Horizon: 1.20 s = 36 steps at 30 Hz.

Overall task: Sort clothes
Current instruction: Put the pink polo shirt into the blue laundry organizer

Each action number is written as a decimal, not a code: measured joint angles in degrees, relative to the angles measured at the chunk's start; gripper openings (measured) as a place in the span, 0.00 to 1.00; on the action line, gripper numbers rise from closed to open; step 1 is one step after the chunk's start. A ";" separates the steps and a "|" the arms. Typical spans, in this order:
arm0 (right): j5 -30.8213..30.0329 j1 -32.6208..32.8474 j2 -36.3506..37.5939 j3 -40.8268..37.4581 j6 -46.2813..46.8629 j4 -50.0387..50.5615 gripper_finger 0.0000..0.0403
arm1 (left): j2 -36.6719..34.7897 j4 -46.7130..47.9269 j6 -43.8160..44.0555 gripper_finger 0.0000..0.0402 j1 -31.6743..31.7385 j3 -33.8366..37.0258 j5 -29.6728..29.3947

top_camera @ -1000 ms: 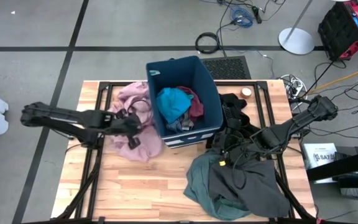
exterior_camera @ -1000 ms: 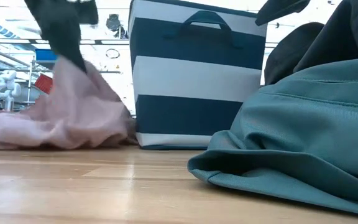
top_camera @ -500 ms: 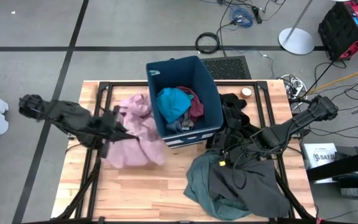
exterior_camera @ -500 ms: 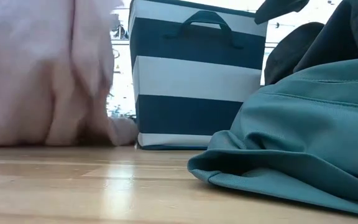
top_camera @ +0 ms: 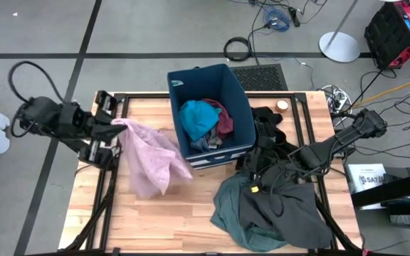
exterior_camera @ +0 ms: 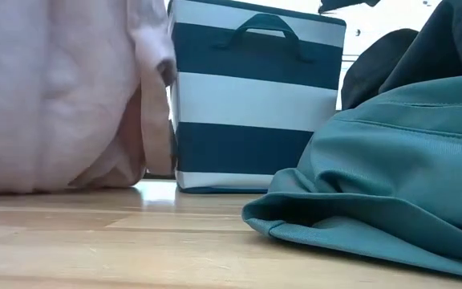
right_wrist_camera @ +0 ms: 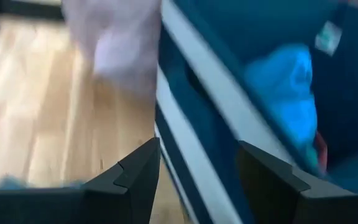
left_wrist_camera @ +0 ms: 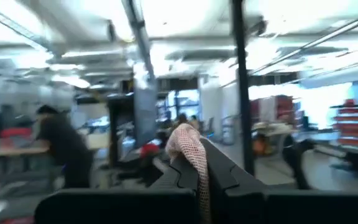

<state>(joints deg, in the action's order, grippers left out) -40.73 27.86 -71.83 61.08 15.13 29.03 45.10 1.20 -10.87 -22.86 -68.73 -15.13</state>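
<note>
Two tools are in play, and only my left tool (top_camera: 112,126) is working: it is pressed together on a corner of the dusty-pink garment (top_camera: 150,158), which a second ago lay heaped against the navy bin (top_camera: 239,99) and now hangs lifted, draping toward the worktop (top_camera: 184,210). I judge the piece is free to carry to its pile. My right tool (right_wrist_camera: 197,163) waits spread and empty near the bin's front, over the grey-green garment (top_camera: 228,203) and the dark grey one (top_camera: 283,213). A bright-blue piece (top_camera: 198,117) and a red piece (top_camera: 224,119) sit in the bin. From the low view, pink cloth blocks the left side, and I can see its lower edge meet the wood.
</note>
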 joint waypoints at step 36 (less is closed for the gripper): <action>44.54 -21.65 -22.55 18.30 -20.43 -40.02 0.49 | 3.26 1.49 1.53 0.00 4.59 0.33 -6.14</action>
<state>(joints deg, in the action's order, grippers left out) 3.81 6.21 -94.38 79.37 -5.30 -10.99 48.36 2.69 -9.34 -18.27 -68.40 -21.27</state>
